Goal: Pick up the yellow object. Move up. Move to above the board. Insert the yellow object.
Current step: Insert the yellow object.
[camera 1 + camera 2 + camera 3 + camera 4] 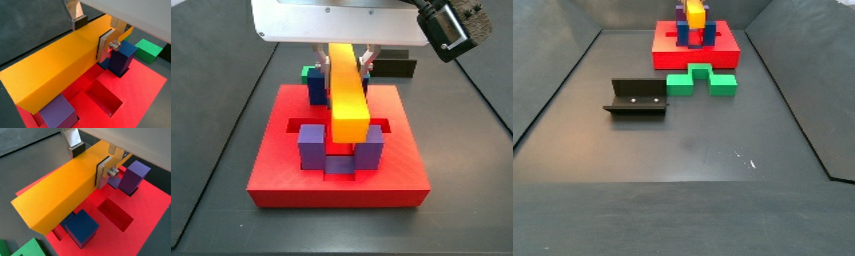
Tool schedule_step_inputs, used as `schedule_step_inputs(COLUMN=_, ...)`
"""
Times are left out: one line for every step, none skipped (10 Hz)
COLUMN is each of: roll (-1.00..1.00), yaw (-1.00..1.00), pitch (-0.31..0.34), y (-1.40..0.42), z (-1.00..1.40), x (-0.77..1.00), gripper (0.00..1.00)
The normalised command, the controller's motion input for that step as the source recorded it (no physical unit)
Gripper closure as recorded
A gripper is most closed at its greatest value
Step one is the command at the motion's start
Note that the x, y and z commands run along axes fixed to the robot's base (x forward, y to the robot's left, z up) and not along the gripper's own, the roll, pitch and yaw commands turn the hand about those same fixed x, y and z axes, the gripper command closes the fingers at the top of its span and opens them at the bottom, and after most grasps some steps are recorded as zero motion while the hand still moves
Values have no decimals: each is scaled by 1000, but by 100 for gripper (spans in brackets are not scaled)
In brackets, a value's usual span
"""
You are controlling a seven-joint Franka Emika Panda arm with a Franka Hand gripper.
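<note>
Gripper (93, 36) over the board (339, 183), silver fingers (106, 46) clamped on the yellow object (63, 65) | bar long and slim, yellow top face, orange side in a side view (346, 95), held above the red slab between upright blocks | blue block (121, 61) clear of finger | fixture (636, 98) at 7 o'clock from board.

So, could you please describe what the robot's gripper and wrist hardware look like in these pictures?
In both wrist views the gripper shows flat silver metal fingers with dark pads, and a round silver screw head on one plate. In a side view its body is a pale white-grey housing, with a black boxy camera module mounted at one corner. A black cable is visible there; no lettering is legible.
</note>
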Motion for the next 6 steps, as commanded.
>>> schedule_step_inputs(roll=60, yaw=0, pitch=0, y=-66, z=0, x=-74, gripper=100)
schedule_step_inputs(roll=57, yaw=-17, pitch=0, y=-69, z=0, x=0, gripper=100)
schedule_step_inputs(roll=97, yaw=-26, pitch=0, y=-69, z=0, x=0, gripper=100)
schedule_step_inputs(roll=109, yaw=-6, pitch=0, y=-54, z=0, x=-40, gripper=100)
schedule_step_inputs(roll=90, yaw=0, pitch=0, y=-66, z=0, x=0, gripper=100)
schedule_step_inputs(roll=154, yaw=-51, pitch=56, y=-54, z=-74, x=31, gripper=100)
